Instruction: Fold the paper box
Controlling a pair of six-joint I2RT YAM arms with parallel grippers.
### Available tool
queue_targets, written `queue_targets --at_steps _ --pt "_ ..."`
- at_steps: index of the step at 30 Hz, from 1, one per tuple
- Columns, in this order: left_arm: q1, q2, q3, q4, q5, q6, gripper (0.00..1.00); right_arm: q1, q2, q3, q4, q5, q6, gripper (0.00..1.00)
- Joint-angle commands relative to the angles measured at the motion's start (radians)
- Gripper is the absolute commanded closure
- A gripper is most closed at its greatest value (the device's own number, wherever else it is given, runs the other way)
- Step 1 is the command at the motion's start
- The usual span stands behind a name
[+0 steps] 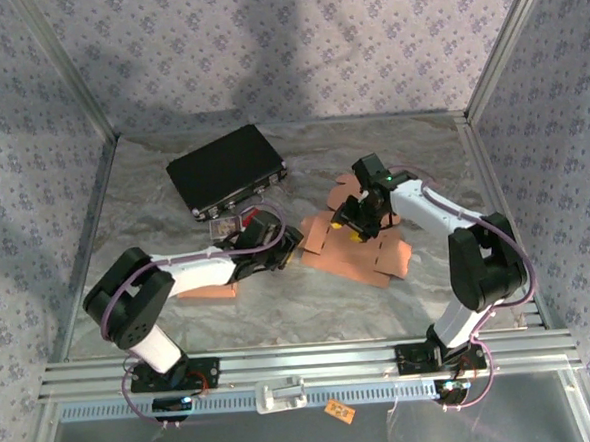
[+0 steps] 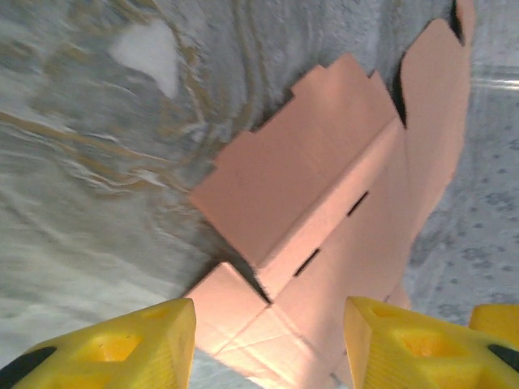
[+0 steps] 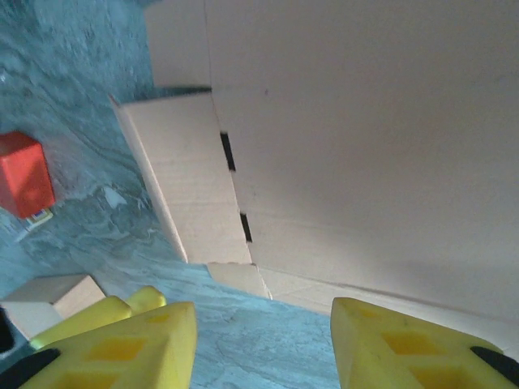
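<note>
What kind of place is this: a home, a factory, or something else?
Probably a lab test cell for robots: an aluminium frame encloses a marble-patterned table, patterned backdrop walls close it off, and a flat paper box lies unfolded.

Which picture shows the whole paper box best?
The top view: most of the flat box shows at once. The left wrist view shows some flaps and slots close up; the right wrist view, one big panel and a flap.
</note>
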Motion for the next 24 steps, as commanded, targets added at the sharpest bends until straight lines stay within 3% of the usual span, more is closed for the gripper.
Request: queue_targets --at_steps 1,16,24 --pt "-0.028 0.039 -0.023 0.187 -0.080 -0.169 0.49 -0.040 -0.007 -0.031 0.020 -0.024 -0.031 0.52" --pt "-0.064 0.160 -0.046 0.324 -0.177 -0.280 0.57 -0.091 -0.084 -0.077 0.030 -0.073 -0.028 0.52" --pt "-0.072 0.200 -0.051 0.368 -0.196 -0.311 0.62 -0.074 -0.222 -0.151 0.099 -0.074 -0.005 0.51"
